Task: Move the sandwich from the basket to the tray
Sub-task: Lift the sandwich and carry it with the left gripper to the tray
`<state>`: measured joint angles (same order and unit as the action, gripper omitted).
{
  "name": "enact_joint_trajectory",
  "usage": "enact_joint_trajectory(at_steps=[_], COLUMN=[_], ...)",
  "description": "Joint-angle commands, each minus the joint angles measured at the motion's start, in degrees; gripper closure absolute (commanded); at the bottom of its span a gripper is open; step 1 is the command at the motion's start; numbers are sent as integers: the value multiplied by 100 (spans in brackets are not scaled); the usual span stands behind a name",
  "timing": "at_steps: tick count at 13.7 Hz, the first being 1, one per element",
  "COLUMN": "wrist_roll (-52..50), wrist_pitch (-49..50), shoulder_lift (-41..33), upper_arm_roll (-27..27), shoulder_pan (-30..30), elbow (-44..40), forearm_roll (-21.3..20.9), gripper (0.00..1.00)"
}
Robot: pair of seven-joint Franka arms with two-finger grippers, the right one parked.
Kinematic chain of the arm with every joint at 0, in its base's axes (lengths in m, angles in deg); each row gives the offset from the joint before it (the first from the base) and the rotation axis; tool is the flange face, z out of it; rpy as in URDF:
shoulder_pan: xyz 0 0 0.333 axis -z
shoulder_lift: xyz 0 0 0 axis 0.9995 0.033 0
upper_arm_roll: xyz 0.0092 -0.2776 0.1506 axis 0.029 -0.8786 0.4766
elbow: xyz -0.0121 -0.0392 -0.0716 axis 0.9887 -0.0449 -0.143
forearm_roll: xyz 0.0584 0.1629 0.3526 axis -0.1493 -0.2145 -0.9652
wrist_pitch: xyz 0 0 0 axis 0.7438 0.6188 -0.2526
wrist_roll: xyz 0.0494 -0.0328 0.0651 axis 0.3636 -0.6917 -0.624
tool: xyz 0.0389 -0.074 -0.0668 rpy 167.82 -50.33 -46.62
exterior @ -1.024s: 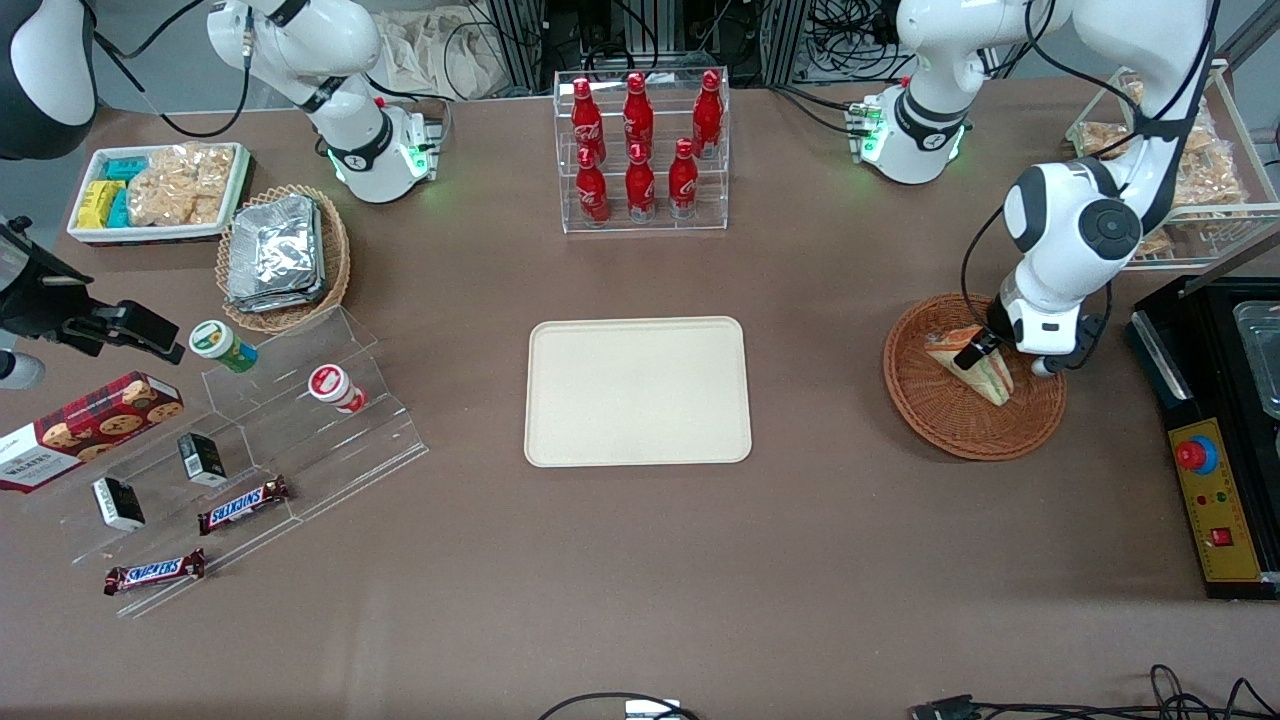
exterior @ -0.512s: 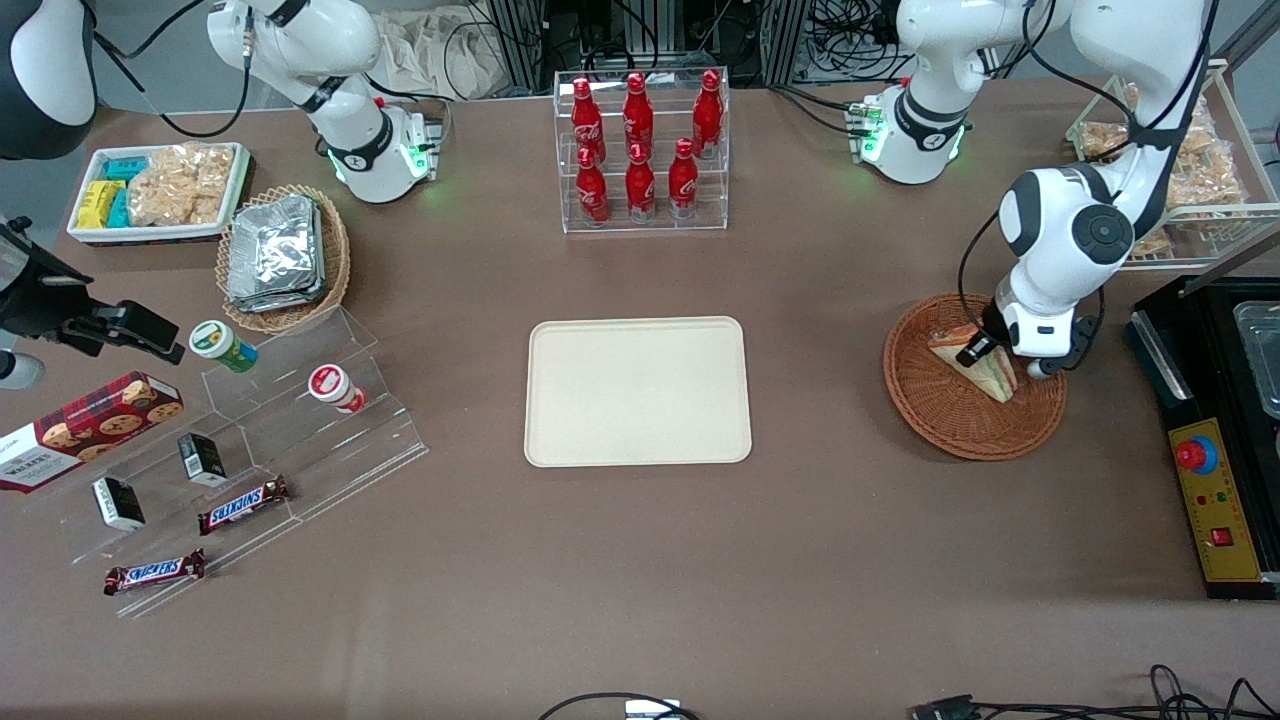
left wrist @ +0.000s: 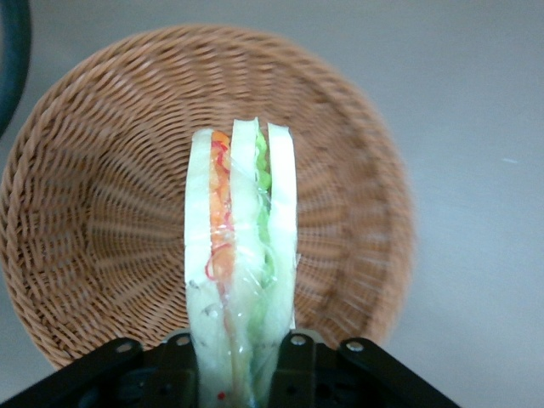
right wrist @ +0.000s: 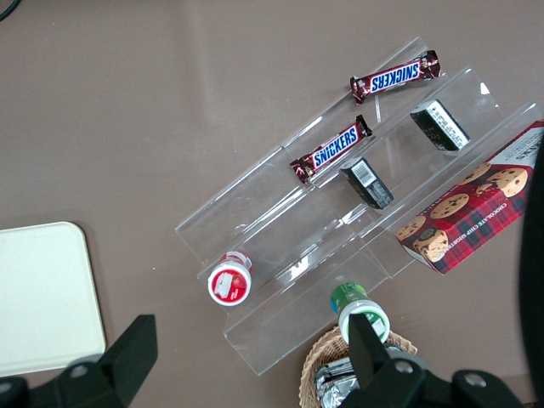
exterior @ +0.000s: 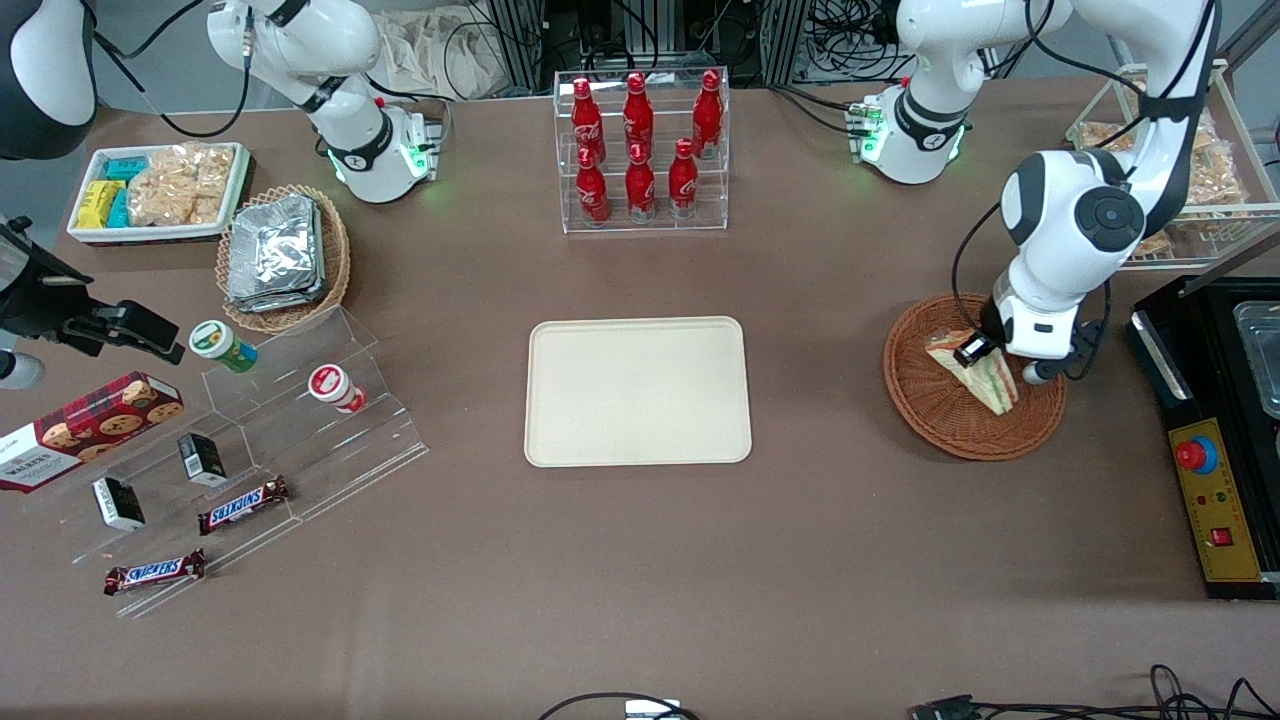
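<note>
Sandwich (left wrist: 240, 255) stands pinched on edge between the fingers of our gripper (exterior: 985, 358) over the reddish-brown basket (exterior: 935, 415), well apart from the cream tray (exterior: 637, 392).

Brown table (exterior: 640, 560), cluttered cables (exterior: 850, 30)

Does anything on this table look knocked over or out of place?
Both Snickers bars lie on their clear rack. Nothing odd: the pincer grips the sandwich over the basket.
</note>
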<state>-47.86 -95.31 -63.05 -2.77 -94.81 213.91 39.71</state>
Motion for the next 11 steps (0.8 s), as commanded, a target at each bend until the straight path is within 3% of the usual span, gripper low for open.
enact_joint_trajectory(at_steps=[1,8,11], wrist_roll=[296,271,-9], wrist_pitch=[275,292,301], shoulder_lift=[-121,89,361], upper_arm_roll=[-508,-2072,-2530], shoulder_pan=[2,11,11], elbow=[-290,-905,-1186], forearm_roll=[-40,-48,-346], gripper=[100,100,100])
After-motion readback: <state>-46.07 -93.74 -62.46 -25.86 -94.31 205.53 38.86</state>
